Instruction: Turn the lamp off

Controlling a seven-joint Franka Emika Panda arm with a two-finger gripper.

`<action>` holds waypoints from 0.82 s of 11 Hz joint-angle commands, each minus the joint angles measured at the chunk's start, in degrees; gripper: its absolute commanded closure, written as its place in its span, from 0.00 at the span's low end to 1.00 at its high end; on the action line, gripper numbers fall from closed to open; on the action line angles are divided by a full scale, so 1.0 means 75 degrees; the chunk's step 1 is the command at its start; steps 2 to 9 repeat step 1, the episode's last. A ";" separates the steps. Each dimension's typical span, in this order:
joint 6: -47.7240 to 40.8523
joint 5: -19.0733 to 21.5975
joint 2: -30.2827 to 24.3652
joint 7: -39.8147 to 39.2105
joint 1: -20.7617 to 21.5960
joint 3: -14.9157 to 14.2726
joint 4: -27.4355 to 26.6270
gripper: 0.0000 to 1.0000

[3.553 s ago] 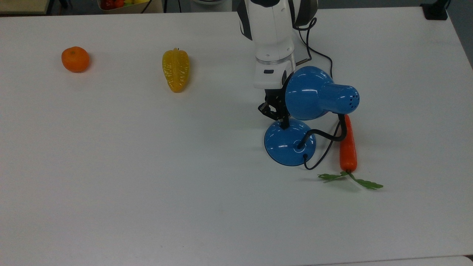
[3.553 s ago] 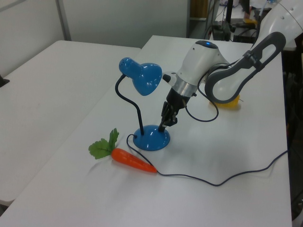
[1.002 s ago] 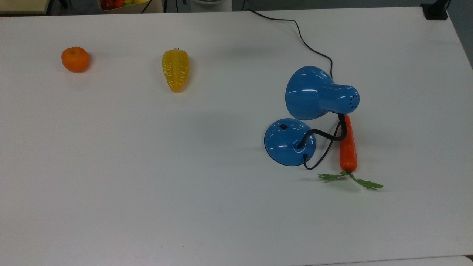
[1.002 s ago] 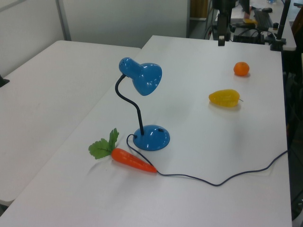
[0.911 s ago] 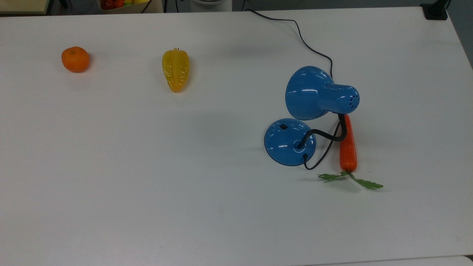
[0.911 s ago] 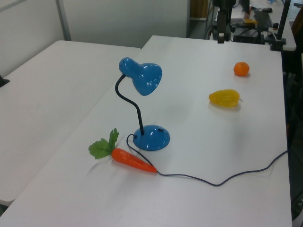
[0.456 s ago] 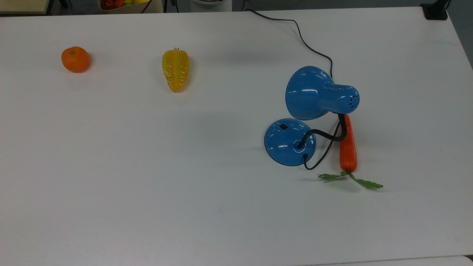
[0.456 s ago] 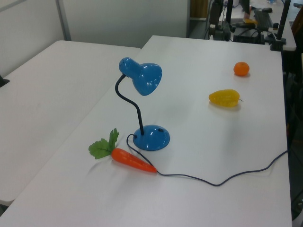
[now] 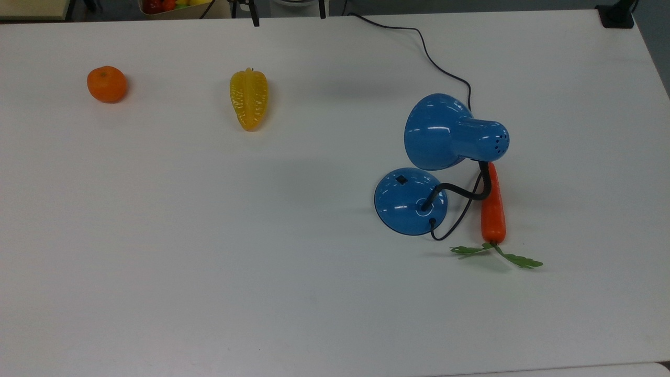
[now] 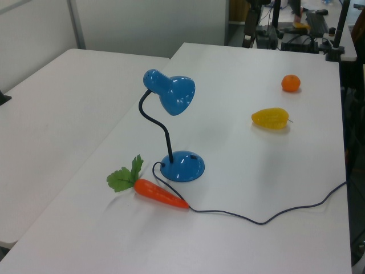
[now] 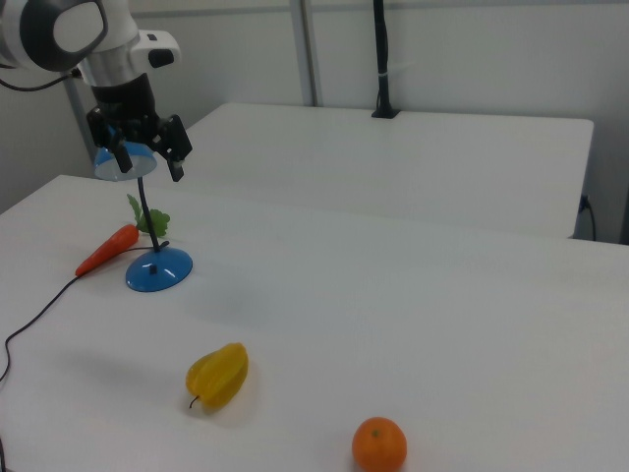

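Your lamp stands on the white table toward the top view's right, shade tipped over its base. A carrot lies just beside the base, the cord passing it. A starfruit and an orange sit well apart. Your gripper hangs high, jaws apart, holding nothing.

Glossy white rounded arm casing with a dark grey joint cover and a white wrist flange bearing a small dark mark. Below it, an angular black gripper with two slim black fingers. Thin black cable alongside the upper link.
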 commanded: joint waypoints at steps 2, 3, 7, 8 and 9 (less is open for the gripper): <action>0.0130 0.0006 -0.0079 0.0113 0.0174 -0.0171 -0.0145 0.00; 0.0130 0.0006 -0.0079 0.0113 0.0174 -0.0171 -0.0145 0.00; 0.0130 0.0006 -0.0079 0.0113 0.0174 -0.0171 -0.0145 0.00; 0.0130 0.0006 -0.0079 0.0113 0.0174 -0.0171 -0.0145 0.00; 0.0130 0.0006 -0.0079 0.0113 0.0174 -0.0171 -0.0145 0.00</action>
